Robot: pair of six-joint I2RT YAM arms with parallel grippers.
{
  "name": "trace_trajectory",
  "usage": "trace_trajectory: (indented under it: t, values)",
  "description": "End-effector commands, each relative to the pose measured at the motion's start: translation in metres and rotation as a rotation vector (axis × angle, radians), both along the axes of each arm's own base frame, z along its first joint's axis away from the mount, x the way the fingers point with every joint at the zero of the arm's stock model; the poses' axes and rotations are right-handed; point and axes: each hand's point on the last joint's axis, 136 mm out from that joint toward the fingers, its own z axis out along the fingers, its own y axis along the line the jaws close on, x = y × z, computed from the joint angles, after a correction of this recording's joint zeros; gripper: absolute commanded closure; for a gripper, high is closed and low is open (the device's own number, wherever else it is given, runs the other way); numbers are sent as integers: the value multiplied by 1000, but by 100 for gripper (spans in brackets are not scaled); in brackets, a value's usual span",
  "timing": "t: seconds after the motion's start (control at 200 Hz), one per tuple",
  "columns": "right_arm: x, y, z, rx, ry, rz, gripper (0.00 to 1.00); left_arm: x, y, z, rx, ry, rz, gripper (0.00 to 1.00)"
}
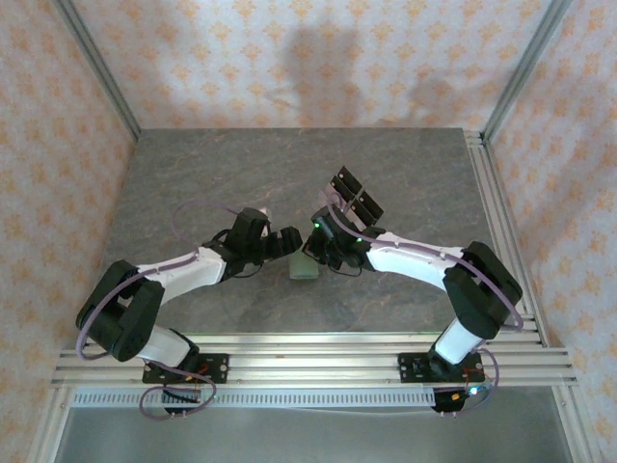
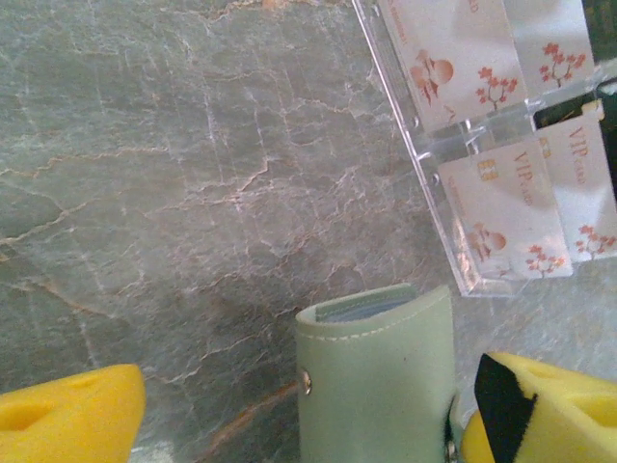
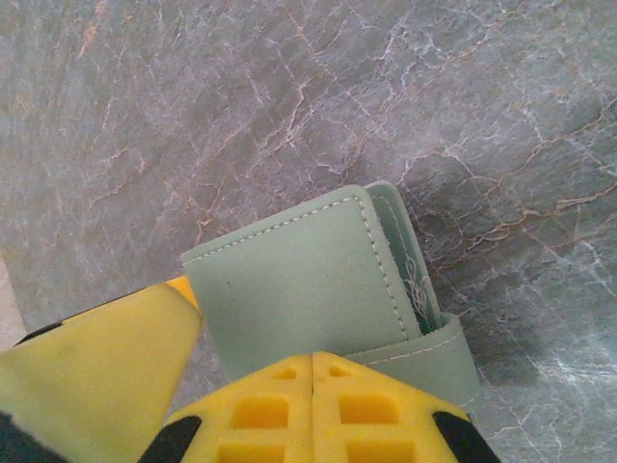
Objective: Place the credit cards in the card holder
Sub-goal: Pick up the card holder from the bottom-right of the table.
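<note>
Card holder [image 2: 378, 381], a small sage-green stitched wallet with a metal snap stud on its side, is at mid-table between the two grippers. Its open mouth faces the tray and shows a paler grey lining.

Left gripper [image 2: 308, 376]: the yellow padded fingers [image 2: 67, 410] stand wide apart, one on each side of the holder. The finger on the side away from the snap is just beside that edge and the other is well clear, so the jaws are not closed on the holder.

Right gripper [image 3: 313, 371]: the yellow fingertips are pressed together with no gap, over the holder's near edge. Whether they pinch the flap cannot be told.

Credit cards [image 2: 501, 207], thin pale rectangles printed with red blossoms and "VIP" lettering, lie in the compartments of a clear plastic tray [image 2: 405, 145] just beyond the holder.

All of this rests on a grey-green marbled table [image 1: 193, 174].
</note>
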Motion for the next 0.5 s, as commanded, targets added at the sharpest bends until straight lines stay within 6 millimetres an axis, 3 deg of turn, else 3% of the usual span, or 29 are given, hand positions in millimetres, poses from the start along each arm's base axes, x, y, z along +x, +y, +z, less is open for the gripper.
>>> trace_trajectory:
  t: [0.0,0.27,0.495]
  values:
    - [8,11,32,77,-53,-4,100,9,-3,3,-58,-19,30,14]
    - [10,15,34,96,-53,-6,100,17,-9,8,-105,-35,48,26]
    - [11,17,34,104,-52,-7,100,16,-9,8,-115,-41,50,49]
